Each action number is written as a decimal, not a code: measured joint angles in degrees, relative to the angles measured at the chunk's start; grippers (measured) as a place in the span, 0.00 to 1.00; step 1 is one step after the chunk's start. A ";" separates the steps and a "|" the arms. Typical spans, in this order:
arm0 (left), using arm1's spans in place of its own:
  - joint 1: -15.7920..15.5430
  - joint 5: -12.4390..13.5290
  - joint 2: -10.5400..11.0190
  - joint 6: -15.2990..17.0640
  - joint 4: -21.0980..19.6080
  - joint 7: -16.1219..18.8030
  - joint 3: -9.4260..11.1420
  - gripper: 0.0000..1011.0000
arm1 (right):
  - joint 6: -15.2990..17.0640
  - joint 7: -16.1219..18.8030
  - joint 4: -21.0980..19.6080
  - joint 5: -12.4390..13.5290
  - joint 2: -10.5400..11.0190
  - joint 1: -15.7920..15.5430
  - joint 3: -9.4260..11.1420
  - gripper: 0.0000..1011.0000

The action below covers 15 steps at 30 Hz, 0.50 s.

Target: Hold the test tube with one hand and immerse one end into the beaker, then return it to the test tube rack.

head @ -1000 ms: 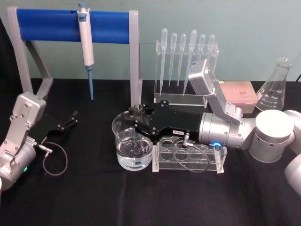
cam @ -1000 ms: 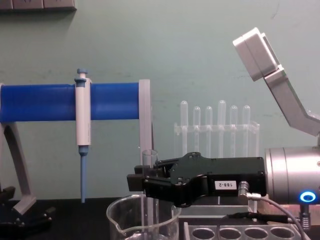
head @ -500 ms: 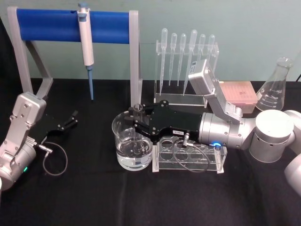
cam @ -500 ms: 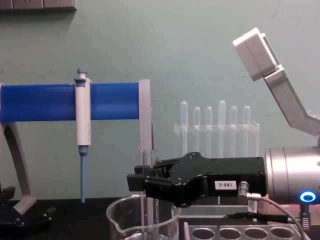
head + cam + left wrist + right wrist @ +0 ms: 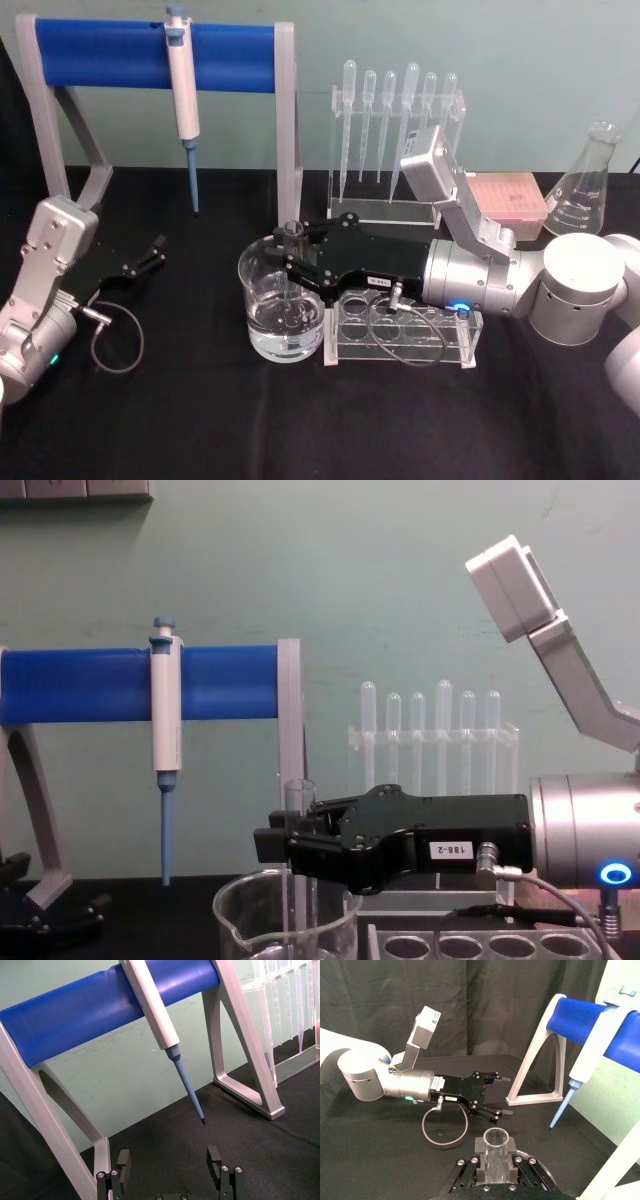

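**Tube's down in the beaker, right claw clamped on it**

So the right gripper is reaching in sideways over the beaker, and its jaws are closed tight around the test tube just under the flared rim. The tube stands upright. In the chest view, its top pokes up above the black jaws and the rest drops down past the beaker's rim. The beaker has clear liquid in its lower part, and from the head view the tube's bottom end looks like it reaches it, but I can't say for sure. The test tube rack sits just beside the beaker on the robot's right, under the arm's wrist.

The left gripper is parked well off to the left above the black table, with its 2 fingers spread wide and nothing between them, facing the blue-tipped pipettor.
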 joint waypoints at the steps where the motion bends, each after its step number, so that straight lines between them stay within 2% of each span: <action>1: 0.00 0.00 0.00 0.00 0.00 0.00 0.00 0.99 | 0.00 0.00 0.00 0.00 0.00 0.00 0.00 0.24; 15: 0.00 0.00 0.00 0.00 0.00 0.00 0.00 0.99 | 0.00 0.00 0.00 0.00 0.00 0.00 0.00 0.24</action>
